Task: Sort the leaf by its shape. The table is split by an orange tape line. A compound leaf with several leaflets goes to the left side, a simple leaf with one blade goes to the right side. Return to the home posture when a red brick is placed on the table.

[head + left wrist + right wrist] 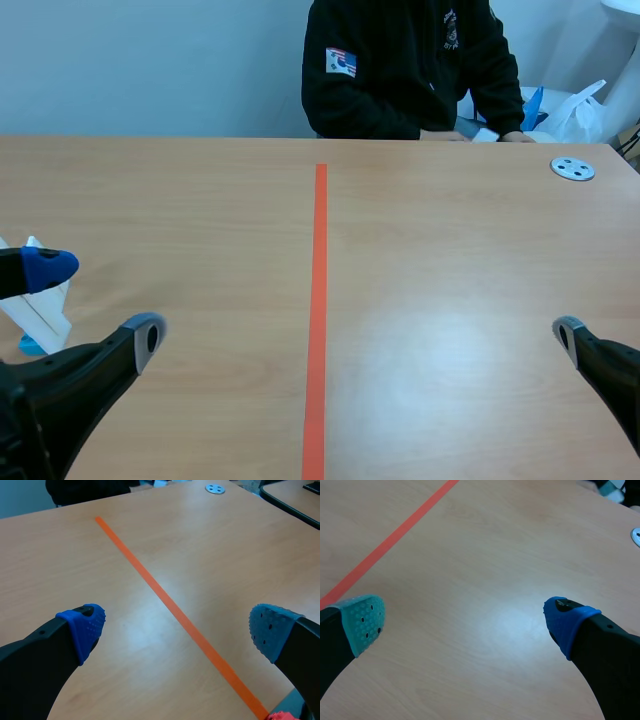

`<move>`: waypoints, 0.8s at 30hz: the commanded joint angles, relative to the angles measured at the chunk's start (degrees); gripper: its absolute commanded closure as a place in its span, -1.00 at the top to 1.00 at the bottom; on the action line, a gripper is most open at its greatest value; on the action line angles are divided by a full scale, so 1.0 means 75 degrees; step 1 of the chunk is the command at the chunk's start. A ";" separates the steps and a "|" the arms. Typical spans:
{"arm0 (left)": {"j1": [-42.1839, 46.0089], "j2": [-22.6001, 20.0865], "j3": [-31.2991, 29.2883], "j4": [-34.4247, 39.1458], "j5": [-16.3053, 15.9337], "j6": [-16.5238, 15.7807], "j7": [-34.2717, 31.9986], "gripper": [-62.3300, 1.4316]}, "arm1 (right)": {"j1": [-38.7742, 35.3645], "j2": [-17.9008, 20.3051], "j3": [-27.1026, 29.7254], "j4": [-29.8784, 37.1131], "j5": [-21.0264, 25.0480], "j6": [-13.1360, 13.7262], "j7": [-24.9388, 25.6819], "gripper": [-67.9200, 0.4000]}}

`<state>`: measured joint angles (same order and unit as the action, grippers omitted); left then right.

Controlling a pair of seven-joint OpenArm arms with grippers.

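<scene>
No leaf shows on the table (450, 300), so no bearing or nearer arm to call. In the scene view, left gripper (97, 300) lower left, right gripper (465, 622) lower right, both spread and empty. Tape line (319, 300) runs down the centre.

A narrow orange tape line (318, 320) lies flat and straight on the pale wooden table (470, 270), running from the near edge through the middle and ending short of the far edge.
</scene>
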<state>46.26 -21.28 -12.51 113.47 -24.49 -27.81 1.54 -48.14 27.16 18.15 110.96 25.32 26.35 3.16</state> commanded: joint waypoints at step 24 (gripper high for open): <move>-0.0055 -0.0221 0.0000 -0.0772 -0.0539 0.0376 -0.0020 0.96 | 0.0090 0.0058 0.0079 0.0137 0.0061 -0.0017 0.0079 1.00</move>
<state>45.87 -22.90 -12.49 106.65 -28.14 -25.10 2.13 -48.14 27.16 18.15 110.96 25.32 26.35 3.09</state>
